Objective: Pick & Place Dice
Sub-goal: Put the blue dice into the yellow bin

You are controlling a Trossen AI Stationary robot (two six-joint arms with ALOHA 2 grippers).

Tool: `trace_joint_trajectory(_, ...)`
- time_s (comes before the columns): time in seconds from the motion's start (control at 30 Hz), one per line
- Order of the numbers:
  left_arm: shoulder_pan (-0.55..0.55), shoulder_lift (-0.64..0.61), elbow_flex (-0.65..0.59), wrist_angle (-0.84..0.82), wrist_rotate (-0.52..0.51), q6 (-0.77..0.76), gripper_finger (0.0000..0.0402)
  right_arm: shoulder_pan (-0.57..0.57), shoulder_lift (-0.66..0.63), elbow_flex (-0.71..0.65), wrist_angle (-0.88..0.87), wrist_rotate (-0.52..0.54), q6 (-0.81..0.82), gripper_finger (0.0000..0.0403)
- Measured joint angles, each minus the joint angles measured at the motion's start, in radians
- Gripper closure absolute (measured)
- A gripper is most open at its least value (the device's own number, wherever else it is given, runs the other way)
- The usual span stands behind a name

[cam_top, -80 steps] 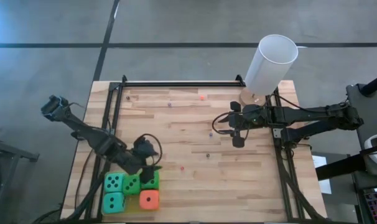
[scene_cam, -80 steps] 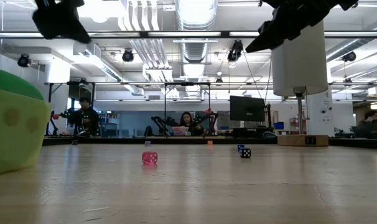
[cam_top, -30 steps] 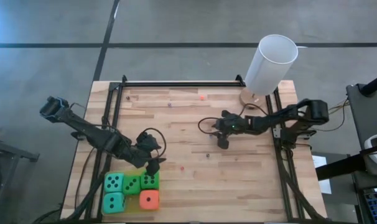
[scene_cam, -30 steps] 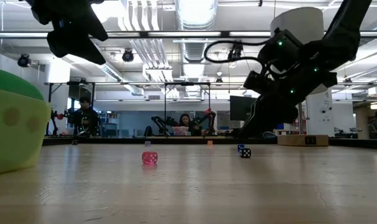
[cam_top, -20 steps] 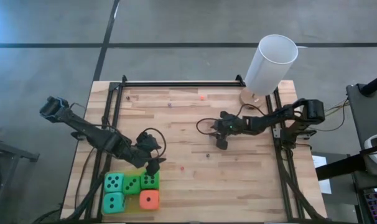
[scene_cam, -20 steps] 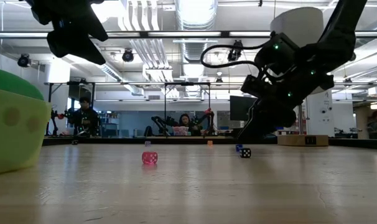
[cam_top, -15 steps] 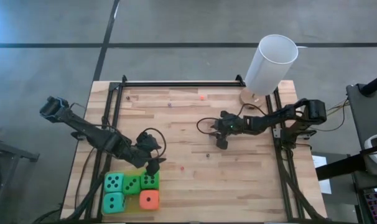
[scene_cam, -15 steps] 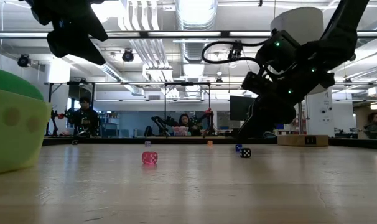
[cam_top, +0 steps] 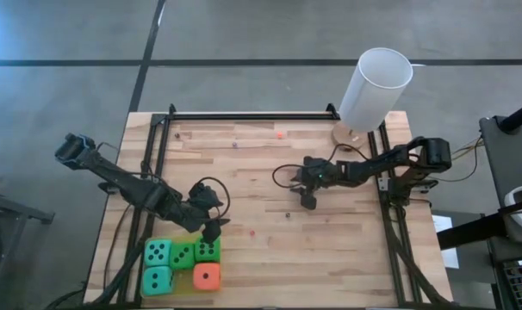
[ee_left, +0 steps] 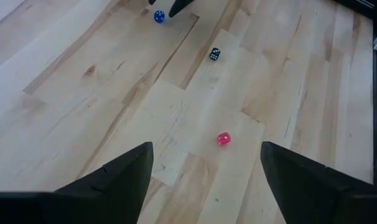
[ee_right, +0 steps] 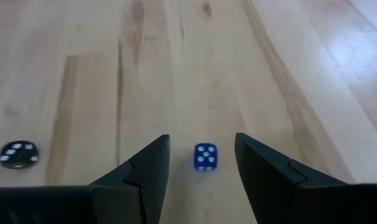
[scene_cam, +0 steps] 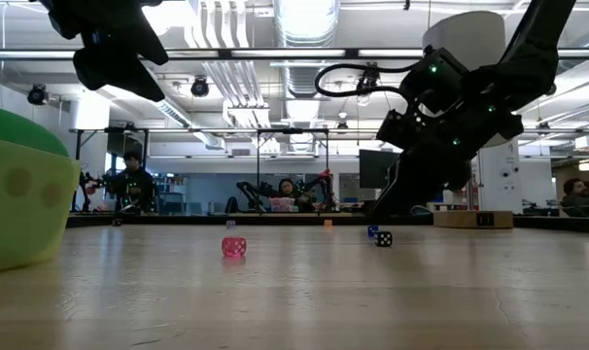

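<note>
1. The right gripper [ee_right: 198, 163] hangs low over the table [cam_top: 347, 250] near its centre, fingers spread, with a small blue die [ee_right: 205, 156] sitting between the tips, touched by neither.
2. A black die [ee_right: 17, 154] lies at about 9 o'clock of the blue one in the right wrist view; a pink die [ee_left: 223, 139] lies apart from both.
3. The left gripper [ee_left: 201, 168] hovers with fingers spread and empty above the big dice [cam_top: 182, 265] clustered at the table's 7 o'clock corner.
4. The blue die looks light, hard and smooth, likely to skid or pop out; I would pinch two opposite flat faces squarely, low down.
5. The white cylinder [cam_top: 375, 89] stands at the 1 o'clock corner.
</note>
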Motion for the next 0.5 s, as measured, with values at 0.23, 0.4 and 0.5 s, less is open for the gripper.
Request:
trace_joint_trajectory(0.23,0.0,0.0,0.0,0.0,0.0,0.0,0.0094,0.0,0.038,0.0,0.017,0.007,0.003,0.0223)
trace_joint_trajectory(0.4,0.0,0.0,0.0,0.001,0.0,0.0,0.01,0.0,0.067,0.004,0.027,0.007,-0.001,0.0223)
trace_joint_trajectory(0.5,0.0,0.0,0.0,0.001,0.0,0.0,0.0102,0.0,0.079,0.016,0.017,0.007,-0.004,0.0223)
